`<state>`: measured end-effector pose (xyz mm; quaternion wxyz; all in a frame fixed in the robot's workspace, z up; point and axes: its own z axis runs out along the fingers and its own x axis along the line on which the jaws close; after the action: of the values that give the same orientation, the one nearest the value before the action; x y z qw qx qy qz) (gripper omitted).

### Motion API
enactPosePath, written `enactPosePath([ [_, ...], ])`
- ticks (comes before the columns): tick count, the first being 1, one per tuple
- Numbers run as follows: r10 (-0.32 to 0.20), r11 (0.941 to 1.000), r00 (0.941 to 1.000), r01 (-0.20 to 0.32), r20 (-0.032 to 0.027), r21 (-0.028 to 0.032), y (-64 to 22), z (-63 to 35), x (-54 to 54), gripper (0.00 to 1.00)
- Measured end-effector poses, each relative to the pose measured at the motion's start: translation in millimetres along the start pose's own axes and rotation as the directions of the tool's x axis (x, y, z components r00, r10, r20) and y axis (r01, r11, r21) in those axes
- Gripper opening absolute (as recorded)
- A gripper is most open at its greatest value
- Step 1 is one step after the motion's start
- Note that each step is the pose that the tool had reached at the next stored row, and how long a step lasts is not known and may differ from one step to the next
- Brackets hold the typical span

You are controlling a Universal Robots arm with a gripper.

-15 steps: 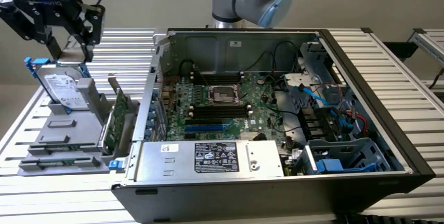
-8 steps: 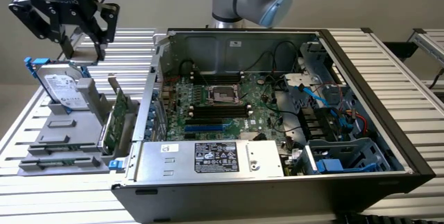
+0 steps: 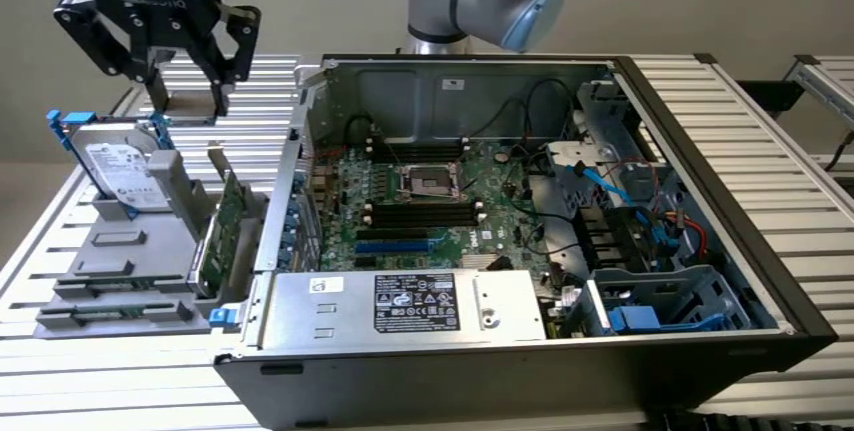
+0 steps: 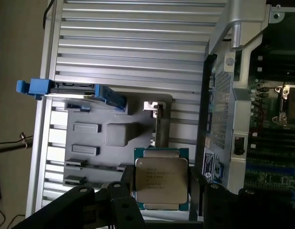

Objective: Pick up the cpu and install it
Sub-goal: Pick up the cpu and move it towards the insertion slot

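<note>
Your cpu [image 4: 161, 183] is clamped flat by its edges in the gripper [image 3: 191, 101], hanging outside the computer case [image 3: 400, 391], off its wall on the exterior view's left. The motherboard socket [image 3: 430, 179] lies inside the case, lower and toward the exterior view's right. You have one cpu, one socket, one hard drive [image 3: 120, 166].

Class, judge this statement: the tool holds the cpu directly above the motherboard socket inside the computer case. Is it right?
Wrong in one respect. The tool holds the cpu, but above the grey parts rack outside the computer case, not above the motherboard socket. The exterior view shows it.
</note>
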<state>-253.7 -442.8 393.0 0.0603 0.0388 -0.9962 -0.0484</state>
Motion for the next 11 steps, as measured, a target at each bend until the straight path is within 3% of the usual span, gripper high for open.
enactPosePath([
  [8,-0.003,1.0000,1.0000,0.003,-0.0004,0.0003,-0.9,-3.3,-27.3,0.55],
  [11,-0.003,1.0000,1.0000,0.003,-0.0004,0.0006,3.2,-3.8,-34.7,0.55],
])
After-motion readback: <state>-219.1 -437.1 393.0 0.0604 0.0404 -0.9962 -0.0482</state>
